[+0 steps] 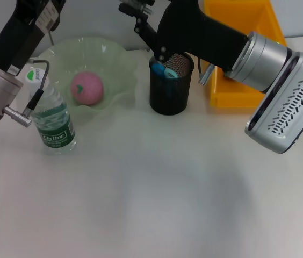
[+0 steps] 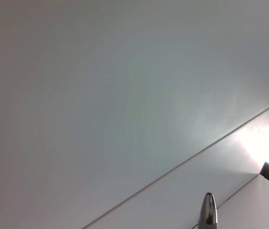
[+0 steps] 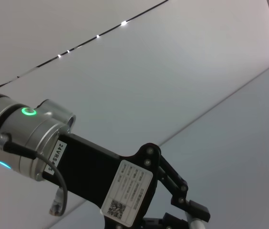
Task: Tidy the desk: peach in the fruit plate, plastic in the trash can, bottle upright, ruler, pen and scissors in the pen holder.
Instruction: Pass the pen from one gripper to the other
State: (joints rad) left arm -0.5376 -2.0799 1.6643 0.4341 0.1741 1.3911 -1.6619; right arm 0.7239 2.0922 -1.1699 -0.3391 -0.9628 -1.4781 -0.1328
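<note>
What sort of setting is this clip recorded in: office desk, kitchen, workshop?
Most likely a staged office desk in a lab: a plain white table carrying a black mesh pen holder, a green fruit plate with a peach, a water bottle, and a yellow bin.

Table (image 1: 157, 204): fruit plate (image 1: 114, 64) at 11 o'clock, peach (image 1: 87, 87) in it. Bottle (image 1: 55, 121) upright at 9 o'clock, just before the plate's left rim. Pen holder (image 1: 168, 91) near 12 o'clock, just right of plate. Bin (image 1: 237, 54) at 1 o'clock, right of holder.
</note>
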